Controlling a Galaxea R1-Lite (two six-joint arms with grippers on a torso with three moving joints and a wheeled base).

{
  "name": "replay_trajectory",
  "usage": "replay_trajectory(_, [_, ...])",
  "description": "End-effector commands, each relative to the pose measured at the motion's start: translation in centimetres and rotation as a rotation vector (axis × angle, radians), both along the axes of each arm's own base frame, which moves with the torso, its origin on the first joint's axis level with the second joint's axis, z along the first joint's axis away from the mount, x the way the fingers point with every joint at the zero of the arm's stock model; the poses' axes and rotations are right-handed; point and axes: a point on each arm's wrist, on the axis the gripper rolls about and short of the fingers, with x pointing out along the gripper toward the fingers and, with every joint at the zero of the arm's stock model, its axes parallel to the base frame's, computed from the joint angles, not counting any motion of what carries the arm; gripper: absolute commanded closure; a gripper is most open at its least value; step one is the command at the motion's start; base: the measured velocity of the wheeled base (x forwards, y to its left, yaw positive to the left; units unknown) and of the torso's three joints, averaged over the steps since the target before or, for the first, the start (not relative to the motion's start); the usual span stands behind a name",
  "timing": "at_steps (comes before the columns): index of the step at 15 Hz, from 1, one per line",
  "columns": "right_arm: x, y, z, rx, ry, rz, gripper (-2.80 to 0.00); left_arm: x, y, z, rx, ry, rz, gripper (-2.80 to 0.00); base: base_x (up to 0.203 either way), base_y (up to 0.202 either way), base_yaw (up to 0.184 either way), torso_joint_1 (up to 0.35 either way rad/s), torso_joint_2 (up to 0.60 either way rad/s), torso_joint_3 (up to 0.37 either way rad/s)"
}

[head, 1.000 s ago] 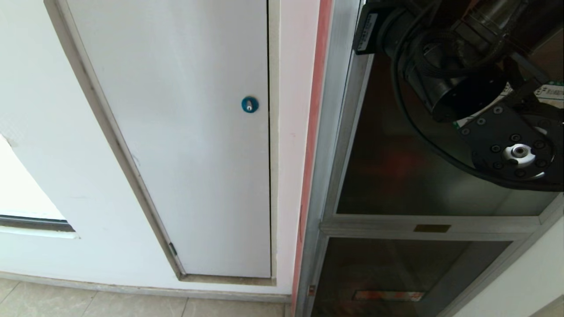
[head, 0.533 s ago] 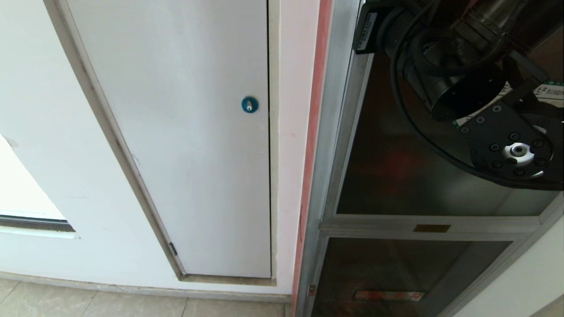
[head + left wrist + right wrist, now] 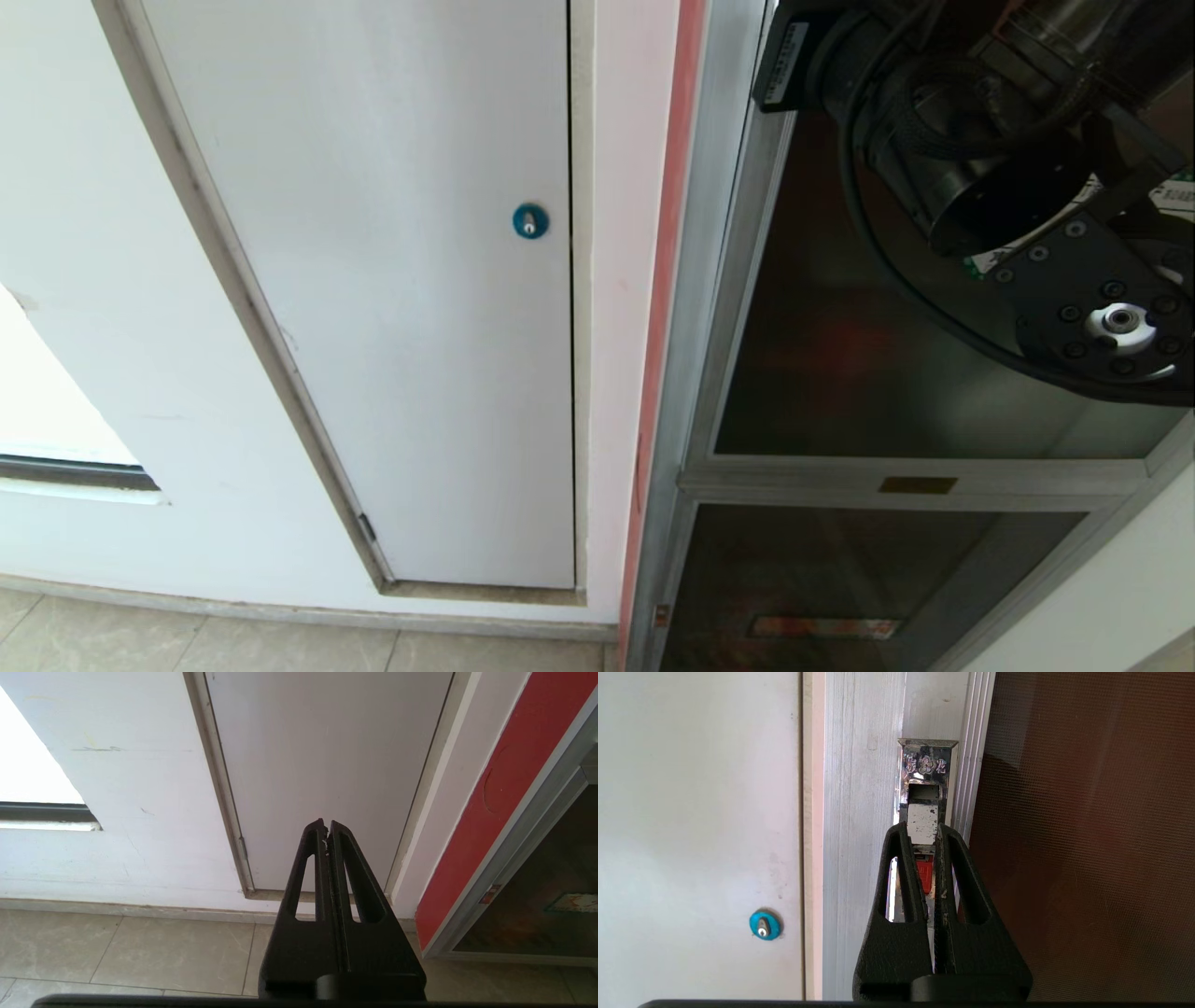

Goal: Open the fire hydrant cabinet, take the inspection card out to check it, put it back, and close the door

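The fire hydrant cabinet's silver frame (image 3: 709, 280) stands right of a white wall. Its door (image 3: 887, 373) is a dark glass panel in that frame. In the right wrist view my right gripper (image 3: 922, 830) is shut on the silver latch tab (image 3: 923, 821) at the door's edge (image 3: 973, 765), with a bit of red showing behind the tab. My right arm (image 3: 1027, 187) crosses the top right of the head view, in front of the glass. My left gripper (image 3: 326, 823) hangs shut and empty, well above the floor. The inspection card is hidden.
A plain white panel door (image 3: 420, 280) with a round blue lock (image 3: 529, 221) sits left of the cabinet. Below the door is a smaller dark glass panel (image 3: 840, 579) with a red label strip (image 3: 822, 625). Beige floor tiles (image 3: 187, 644) run along the wall's foot.
My right arm's wrist has drifted slightly to the right in the head view. The door and everything else look the same.
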Motion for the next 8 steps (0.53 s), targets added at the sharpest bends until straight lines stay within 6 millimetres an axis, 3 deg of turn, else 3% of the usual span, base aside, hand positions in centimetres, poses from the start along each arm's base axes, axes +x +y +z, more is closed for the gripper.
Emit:
replay_trajectory(1, [-0.8,-0.5,0.5,0.012,-0.015,-0.002,0.0,0.0,0.0,0.0,0.0,0.002,0.0,0.0,0.0,0.0,0.0,0.0,0.0,0.0])
replay_trajectory(8, [-2.5,-1.1,0.7,0.016,-0.017,0.013,0.0,0.0,0.0,0.0,0.0,0.002,0.0,0.0,0.0,0.0,0.0,0.0,0.0,0.0])
